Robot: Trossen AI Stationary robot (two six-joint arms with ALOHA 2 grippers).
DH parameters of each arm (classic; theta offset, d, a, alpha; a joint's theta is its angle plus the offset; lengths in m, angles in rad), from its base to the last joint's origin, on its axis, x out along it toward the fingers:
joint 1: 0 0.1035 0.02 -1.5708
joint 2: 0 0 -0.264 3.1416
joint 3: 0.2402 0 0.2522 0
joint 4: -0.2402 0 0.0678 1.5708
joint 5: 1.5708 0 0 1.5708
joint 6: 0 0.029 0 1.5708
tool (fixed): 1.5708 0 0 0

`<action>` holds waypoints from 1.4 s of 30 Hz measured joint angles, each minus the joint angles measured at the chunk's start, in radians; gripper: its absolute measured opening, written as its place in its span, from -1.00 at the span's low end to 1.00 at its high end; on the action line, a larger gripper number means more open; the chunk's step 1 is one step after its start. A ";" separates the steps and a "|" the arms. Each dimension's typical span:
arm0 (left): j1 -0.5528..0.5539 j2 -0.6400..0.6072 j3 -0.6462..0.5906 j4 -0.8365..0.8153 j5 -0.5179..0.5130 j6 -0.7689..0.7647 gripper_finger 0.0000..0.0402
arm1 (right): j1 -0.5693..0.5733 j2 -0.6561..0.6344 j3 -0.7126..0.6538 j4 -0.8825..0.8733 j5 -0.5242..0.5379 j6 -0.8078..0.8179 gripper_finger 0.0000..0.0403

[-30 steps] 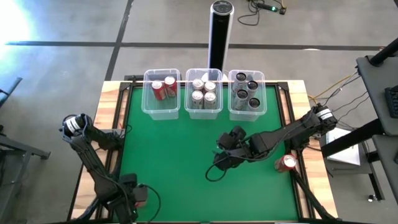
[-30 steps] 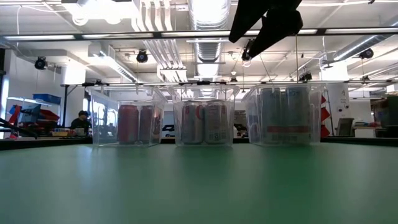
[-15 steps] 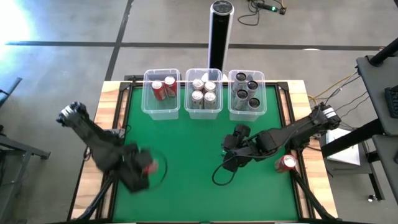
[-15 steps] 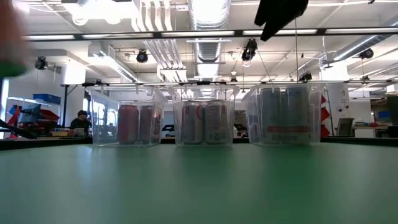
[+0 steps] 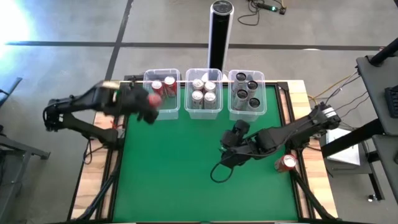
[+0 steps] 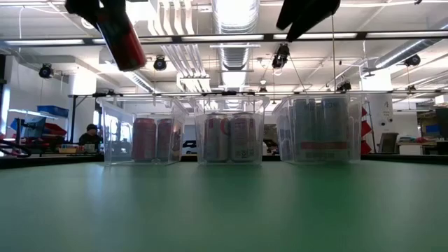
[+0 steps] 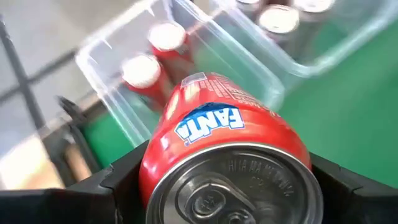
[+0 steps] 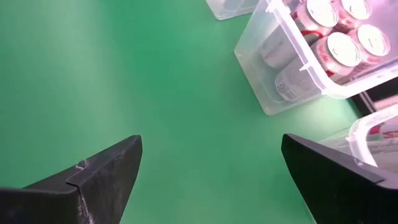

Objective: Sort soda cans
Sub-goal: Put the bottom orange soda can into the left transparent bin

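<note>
A red Fanta soda can (image 7: pixel 224 143) hangs in the air by the near left corner of the left clear tub (image 5: pixel 160 107), with my left gripper (image 5: pixel 147 106) shut on it. That tub holds two red cans (image 5: pixel 163 87). The middle tub (image 5: pixel 204 107) holds several silver cans, and the right tub (image 5: pixel 247 111) several dark ones. Another red can (image 5: pixel 286 163) stands on the green mat, at its right edge. My right gripper (image 5: pixel 227 153) hovers open over the green mat, right of centre, with nothing between its fingers. My left gripper pinches the red can's side wall (image 7: pixel 155 168) near its top end, one finger (image 7: pixel 118 186) on either side. The can's length runs roughly along the fingers, silver top toward the wrist. In the low view the can (image 6: pixel 122 35) hangs tilted, high above the mat.
The three tubs stand in a row along the mat's far edge, with a tall black post (image 5: pixel 220 28) behind them. The green mat (image 5: pixel 180 168) spreads mostly bare in front of the tubs. A wooden border (image 5: pixel 102 180) frames the table.
My left gripper has swung up from the table's near left corner toward the far edge, carrying the red can to the left tub. The can is now lifted high and tilted. My right gripper has drifted a little toward the table's right edge and has stayed open.
</note>
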 joint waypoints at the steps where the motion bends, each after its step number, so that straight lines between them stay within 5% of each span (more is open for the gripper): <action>1: 0.069 -0.002 -0.001 0.016 0.009 0.076 0.39 | -0.008 0.009 -0.003 0.009 0.000 0.006 0.89; 7: 0.405 0.045 -0.009 0.141 0.210 0.532 0.39 | -0.073 0.044 -0.003 0.074 -0.007 0.080 0.89; 13: 0.576 0.150 -0.024 0.129 0.283 0.677 0.39 | -0.155 0.054 -0.003 0.137 -0.033 0.137 0.89; 20: 0.606 0.250 -0.056 0.199 0.298 0.792 0.39 | -0.231 0.057 -0.003 0.221 -0.035 0.071 0.89; 27: 0.610 0.361 -0.063 0.175 0.335 0.725 0.40 | -0.332 0.057 -0.003 0.227 -0.158 -0.003 0.89; 42: 0.697 0.560 -0.059 0.225 0.415 0.718 0.41 | -0.386 0.056 -0.003 0.276 -0.246 -0.136 0.89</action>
